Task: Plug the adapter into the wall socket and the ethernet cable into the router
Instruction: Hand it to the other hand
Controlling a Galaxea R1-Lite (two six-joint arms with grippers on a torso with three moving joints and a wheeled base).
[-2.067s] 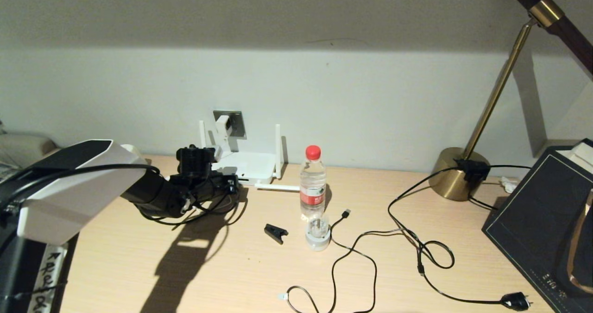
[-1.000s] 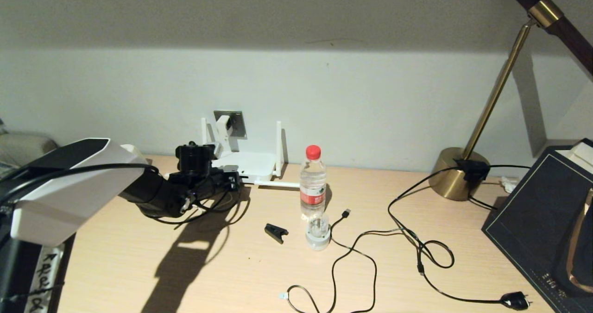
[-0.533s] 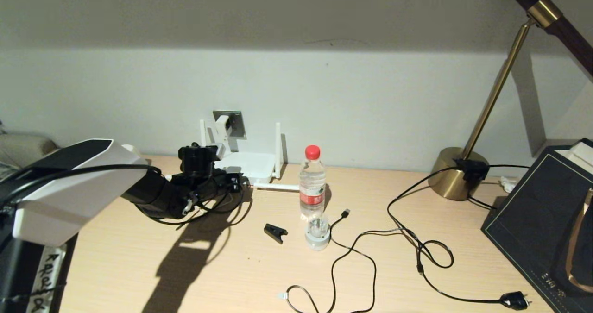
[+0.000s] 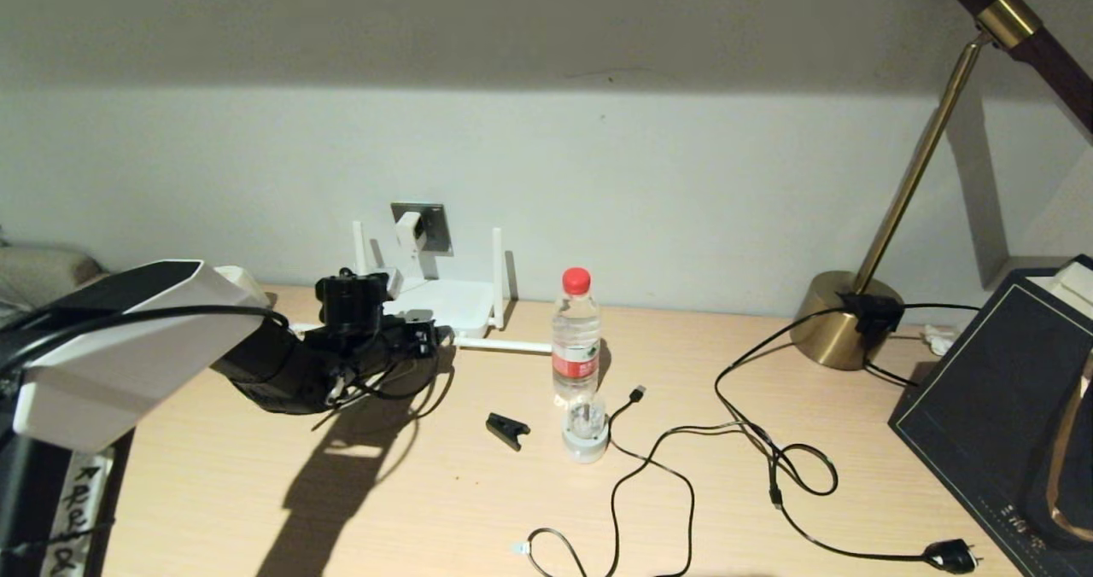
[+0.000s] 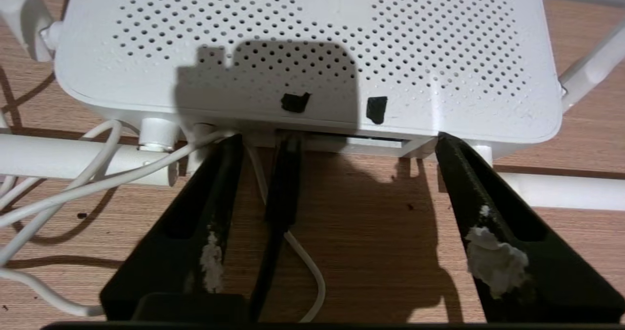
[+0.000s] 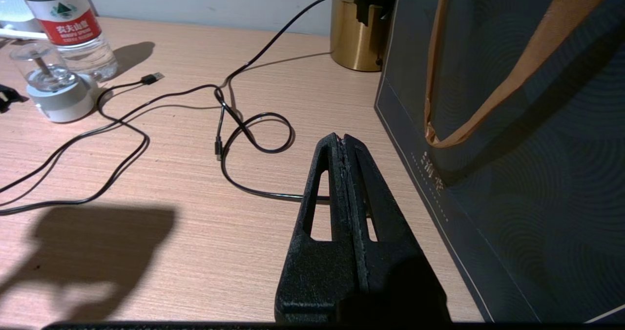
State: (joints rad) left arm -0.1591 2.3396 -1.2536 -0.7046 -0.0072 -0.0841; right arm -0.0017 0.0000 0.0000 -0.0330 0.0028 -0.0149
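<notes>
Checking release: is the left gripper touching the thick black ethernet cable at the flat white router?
Apart. The left wrist view shows the open left gripper with wood visible between its fingers and the ethernet cable.

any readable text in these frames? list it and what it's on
"农夫山泉": red label of the water bottle, right wrist view.
Dark paper bag: pale characters near its lower edge, too blurred to read.
White strip at the desk's left edge, head view: handwritten marks, not legible.
Router: no text visible.
</notes>
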